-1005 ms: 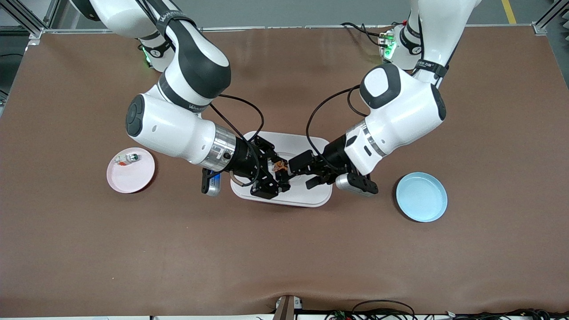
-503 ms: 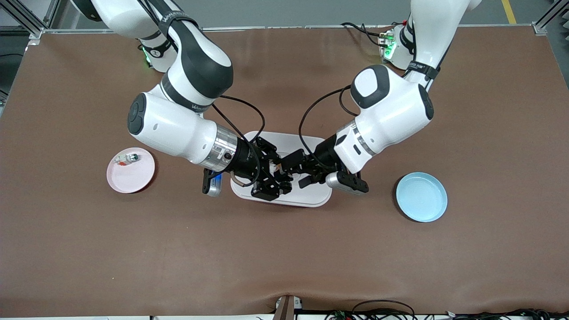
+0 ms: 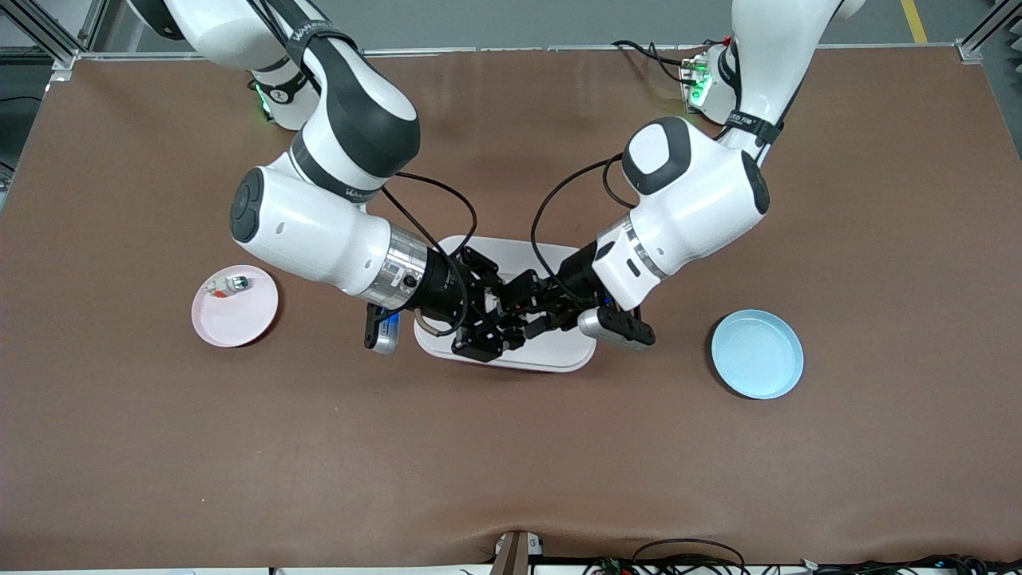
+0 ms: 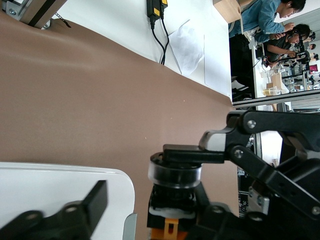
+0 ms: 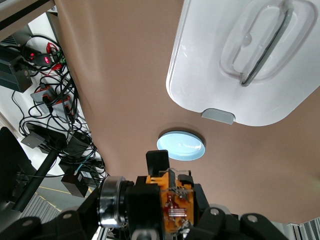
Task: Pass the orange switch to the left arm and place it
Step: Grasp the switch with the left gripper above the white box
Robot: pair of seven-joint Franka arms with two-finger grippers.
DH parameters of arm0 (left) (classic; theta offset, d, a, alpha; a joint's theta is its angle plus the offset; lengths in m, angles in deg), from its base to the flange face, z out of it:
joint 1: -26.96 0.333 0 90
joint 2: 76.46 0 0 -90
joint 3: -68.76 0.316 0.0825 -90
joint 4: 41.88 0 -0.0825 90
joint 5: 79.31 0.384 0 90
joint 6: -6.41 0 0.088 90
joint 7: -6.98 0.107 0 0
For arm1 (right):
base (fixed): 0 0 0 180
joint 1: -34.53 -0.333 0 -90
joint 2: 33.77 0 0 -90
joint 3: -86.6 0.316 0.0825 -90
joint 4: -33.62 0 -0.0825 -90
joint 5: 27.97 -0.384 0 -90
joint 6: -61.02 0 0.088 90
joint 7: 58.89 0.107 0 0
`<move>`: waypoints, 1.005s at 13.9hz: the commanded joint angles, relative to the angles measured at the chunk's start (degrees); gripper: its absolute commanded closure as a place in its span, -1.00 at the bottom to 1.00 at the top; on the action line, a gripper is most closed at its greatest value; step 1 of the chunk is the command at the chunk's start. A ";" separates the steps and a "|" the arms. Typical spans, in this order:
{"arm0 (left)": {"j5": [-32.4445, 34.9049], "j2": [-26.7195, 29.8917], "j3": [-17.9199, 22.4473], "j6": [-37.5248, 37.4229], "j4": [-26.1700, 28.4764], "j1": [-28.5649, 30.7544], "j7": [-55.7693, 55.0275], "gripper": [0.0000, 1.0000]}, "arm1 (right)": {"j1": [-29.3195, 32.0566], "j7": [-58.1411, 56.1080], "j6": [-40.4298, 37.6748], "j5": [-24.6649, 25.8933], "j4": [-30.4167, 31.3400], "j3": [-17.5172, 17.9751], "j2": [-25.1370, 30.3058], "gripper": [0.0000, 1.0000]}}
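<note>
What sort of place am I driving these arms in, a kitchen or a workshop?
Likely a robotics lab: a brown-covered table framed by aluminium rails, cabled electronics on the floor, and people at cluttered desks nearby.

Both arms reach in from the counter's robot-side edge and meet over its middle, forearms slanting down toward each other. The right arm [image 3: 319,231] comes from its base near that edge's corner at the right arm's end, elbow bent sharply, wrist pointing toward the left arm. Its right claw [image 3: 489,318] is up in the air, fingers closed on the orange switch [image 5: 172,202]. The left arm [image 3: 691,196] mirrors it from the left arm's end, wrist aimed back at the right arm. The left claw [image 3: 523,311] meets the right claw tip to tip, its fingers [image 4: 92,202] spread apart on either side of the switch.
</note>
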 commanded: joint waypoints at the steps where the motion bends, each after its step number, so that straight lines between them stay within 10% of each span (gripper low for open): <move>1: -1.16 -0.60 0.08 0.61 -1.09 -0.24 0.96 1.00 | -0.36 0.81 0.05 -0.83 -2.87 -0.21 -1.82 1.00; 9: -0.63 -0.25 0.08 0.61 -1.09 0.11 1.32 1.00 | -0.71 0.81 1.46 -0.83 -2.87 -0.21 -2.52 0.95; 10: -0.63 -0.16 0.08 0.61 -1.09 0.37 1.31 1.00 | -0.71 0.64 1.46 -0.83 -2.87 -0.30 -2.52 -0.20; 11: -0.55 0.10 0.08 0.61 -1.00 0.55 1.31 1.00 | -0.80 0.72 1.46 -0.83 -2.87 -0.30 -2.52 -0.93; 14: -0.55 1.16 0.08 -0.09 -0.48 0.90 1.23 1.00 | -0.71 0.28 1.37 -0.83 -2.87 -0.30 -2.52 -1.00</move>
